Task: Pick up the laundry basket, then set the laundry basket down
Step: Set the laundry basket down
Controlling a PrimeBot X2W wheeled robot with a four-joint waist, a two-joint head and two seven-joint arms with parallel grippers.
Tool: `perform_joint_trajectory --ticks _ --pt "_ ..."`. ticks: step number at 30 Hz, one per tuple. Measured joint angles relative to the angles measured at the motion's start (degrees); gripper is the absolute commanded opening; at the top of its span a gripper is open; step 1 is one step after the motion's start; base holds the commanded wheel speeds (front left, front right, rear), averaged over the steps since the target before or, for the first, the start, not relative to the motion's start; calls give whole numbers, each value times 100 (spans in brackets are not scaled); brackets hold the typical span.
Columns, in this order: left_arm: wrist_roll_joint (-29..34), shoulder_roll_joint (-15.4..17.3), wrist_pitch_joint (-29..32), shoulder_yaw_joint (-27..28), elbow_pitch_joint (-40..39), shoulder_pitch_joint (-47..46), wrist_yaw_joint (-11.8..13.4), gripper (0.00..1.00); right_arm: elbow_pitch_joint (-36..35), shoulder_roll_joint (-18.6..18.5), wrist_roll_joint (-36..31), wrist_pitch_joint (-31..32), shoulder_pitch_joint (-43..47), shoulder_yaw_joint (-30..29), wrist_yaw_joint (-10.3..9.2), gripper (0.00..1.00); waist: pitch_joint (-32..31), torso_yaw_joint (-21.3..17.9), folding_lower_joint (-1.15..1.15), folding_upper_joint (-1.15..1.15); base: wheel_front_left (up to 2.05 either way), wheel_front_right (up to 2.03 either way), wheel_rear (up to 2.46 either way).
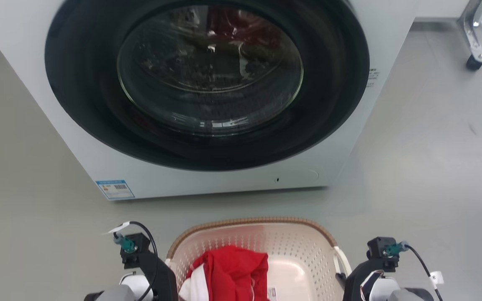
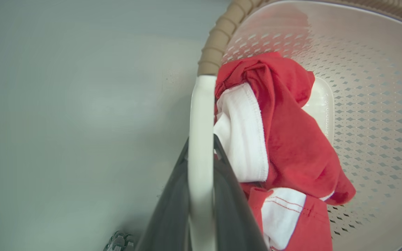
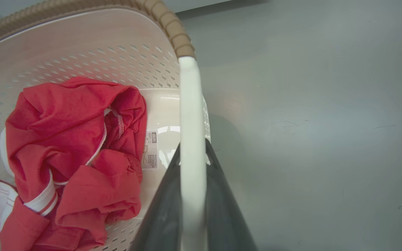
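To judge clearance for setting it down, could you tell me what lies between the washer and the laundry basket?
In the head view, a bare stretch of grey floor lies between the washer and the laundry basket.

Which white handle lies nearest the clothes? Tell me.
The handle in the left claw; bare basket floor separates the red clothes from the other handle.

A white label [image 3: 151, 150] on the bottom of the laundry basket [image 3: 82, 52] carries small sideways print that appears to read "RATTAN STORAGE BASKET". The blue sticker [image 1: 115, 189] at the washer's [image 1: 23, 54] lower corner and the dark print [image 1: 373, 77] beside its door [image 1: 207, 71] are too small to read.
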Motion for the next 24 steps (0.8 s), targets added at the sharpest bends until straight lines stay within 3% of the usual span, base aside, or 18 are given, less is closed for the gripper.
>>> perform_joint_trajectory --ticks 24 --pt "254 43 -879 -27 -241 -987 142 0 -125 -168 -132 -670 -1028 23 0 0 1784 34 1 1 0 0 0"
